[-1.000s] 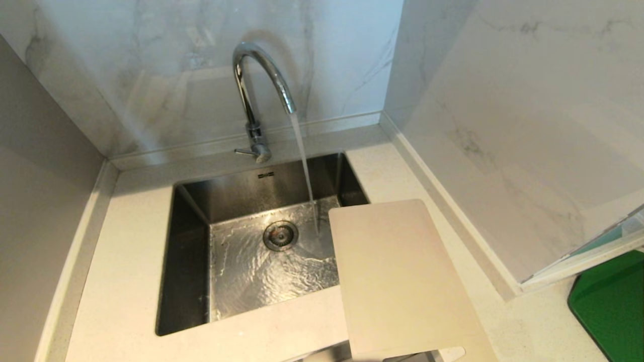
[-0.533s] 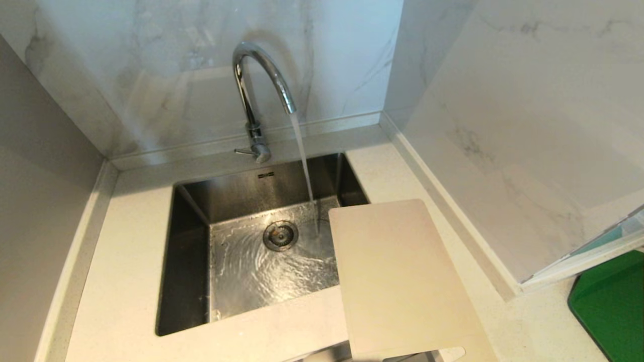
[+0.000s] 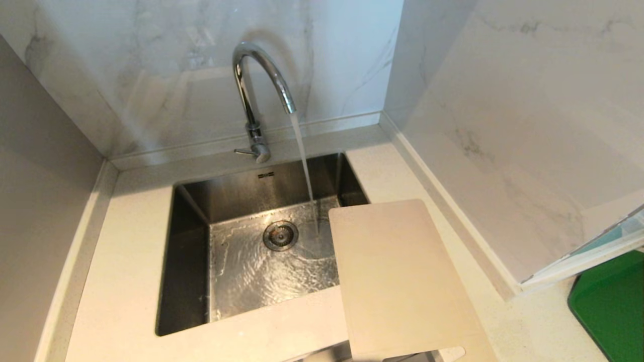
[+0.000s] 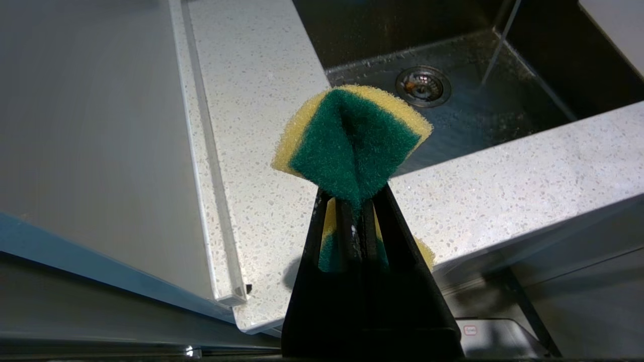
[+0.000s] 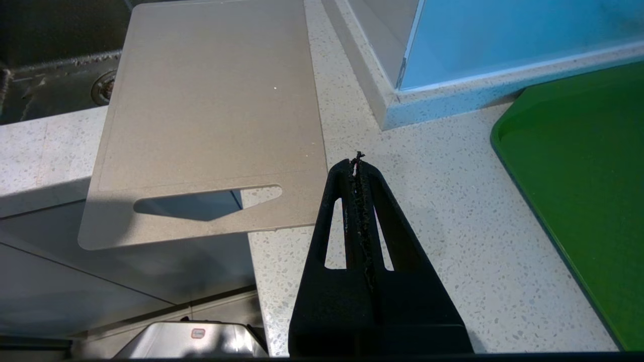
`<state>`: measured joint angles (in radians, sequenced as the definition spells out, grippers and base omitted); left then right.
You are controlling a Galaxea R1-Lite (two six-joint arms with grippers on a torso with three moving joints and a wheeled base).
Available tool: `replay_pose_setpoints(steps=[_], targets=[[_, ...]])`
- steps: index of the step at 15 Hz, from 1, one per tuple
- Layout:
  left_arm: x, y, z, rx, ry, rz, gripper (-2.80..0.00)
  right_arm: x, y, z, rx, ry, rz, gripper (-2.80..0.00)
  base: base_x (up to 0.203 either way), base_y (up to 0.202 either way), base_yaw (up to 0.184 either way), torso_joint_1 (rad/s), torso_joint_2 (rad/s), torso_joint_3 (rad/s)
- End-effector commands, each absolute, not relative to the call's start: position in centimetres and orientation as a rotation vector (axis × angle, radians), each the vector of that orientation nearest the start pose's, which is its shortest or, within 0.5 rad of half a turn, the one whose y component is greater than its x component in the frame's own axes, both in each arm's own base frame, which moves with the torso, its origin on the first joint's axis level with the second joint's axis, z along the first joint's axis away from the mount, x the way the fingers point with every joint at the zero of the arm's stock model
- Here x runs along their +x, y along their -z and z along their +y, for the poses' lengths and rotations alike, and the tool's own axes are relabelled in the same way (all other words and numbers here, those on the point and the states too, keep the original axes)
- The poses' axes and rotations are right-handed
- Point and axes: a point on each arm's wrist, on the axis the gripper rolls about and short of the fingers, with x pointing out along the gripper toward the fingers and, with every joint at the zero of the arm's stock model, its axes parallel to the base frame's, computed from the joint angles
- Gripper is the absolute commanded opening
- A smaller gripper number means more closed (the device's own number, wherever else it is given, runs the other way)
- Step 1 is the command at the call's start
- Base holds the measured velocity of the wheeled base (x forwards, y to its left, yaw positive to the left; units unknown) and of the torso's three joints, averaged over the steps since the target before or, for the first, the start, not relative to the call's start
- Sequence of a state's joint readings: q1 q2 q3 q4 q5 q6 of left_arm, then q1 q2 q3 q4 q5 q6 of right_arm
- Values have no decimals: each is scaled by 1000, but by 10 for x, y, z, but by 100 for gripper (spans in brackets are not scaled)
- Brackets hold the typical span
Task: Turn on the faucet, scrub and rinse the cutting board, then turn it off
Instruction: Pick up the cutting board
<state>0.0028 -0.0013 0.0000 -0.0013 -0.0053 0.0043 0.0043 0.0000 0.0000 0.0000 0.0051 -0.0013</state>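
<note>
The chrome faucet stands behind the sink, and a stream of water runs from its spout into the basin beside the drain. The cream cutting board lies on the counter to the right of the sink, one corner over the basin, its slotted end hanging past the counter's front edge. My left gripper is shut on a folded green and yellow sponge, above the counter at the sink's near left corner. My right gripper is shut and empty, over the counter just right of the board's slot.
A dark green tray lies on the counter at the far right, also visible as the tray in the right wrist view. Marble walls close the corner behind and to the right. A raised strip edges the counter on the left.
</note>
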Motion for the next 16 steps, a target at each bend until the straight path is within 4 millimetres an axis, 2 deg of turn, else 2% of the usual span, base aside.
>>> replay_pose_setpoints(steps=[1,16], targets=[[-23,-76,0,5,2,-2,-280,-23,-75,0,-2,-11,2,-280,0,0,0,0,0,0],[-23,-76,0,6,2,-2,-280,-23,-75,0,-2,-11,2,-280,0,0,0,0,0,0]])
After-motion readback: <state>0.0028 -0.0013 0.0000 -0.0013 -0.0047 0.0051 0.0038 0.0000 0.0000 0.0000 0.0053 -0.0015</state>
